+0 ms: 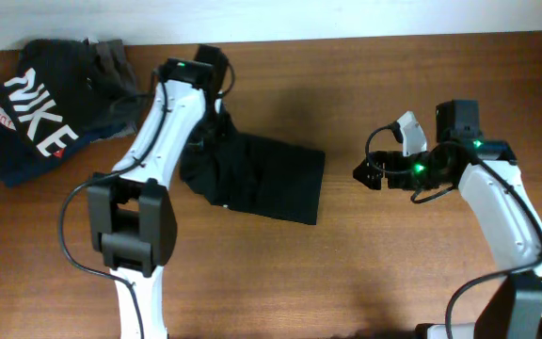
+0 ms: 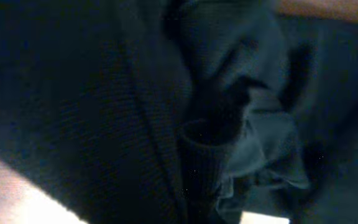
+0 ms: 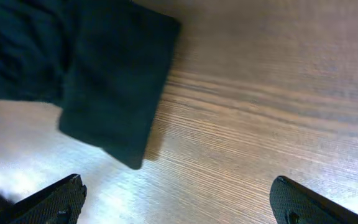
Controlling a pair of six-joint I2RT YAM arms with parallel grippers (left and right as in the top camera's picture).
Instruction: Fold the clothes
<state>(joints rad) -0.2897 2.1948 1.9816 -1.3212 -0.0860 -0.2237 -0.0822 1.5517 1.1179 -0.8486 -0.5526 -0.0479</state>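
Left gripper (image 1: pixel 205 132) is closed narrow, apparently pinching the bunched left side of the black T-shirt (image 1: pixel 271 179), which lies part-folded mid-desk (image 1: pixel 393 264). Recommend lifting that fabric clear, then laying it over square. Right gripper (image 1: pixel 365 173) hangs wide, empty, beside the shirt.

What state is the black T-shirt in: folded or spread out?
Partly folded. The T-shirt forms a neat rectangular fold on its right side, while its left end is bunched up, not flat.
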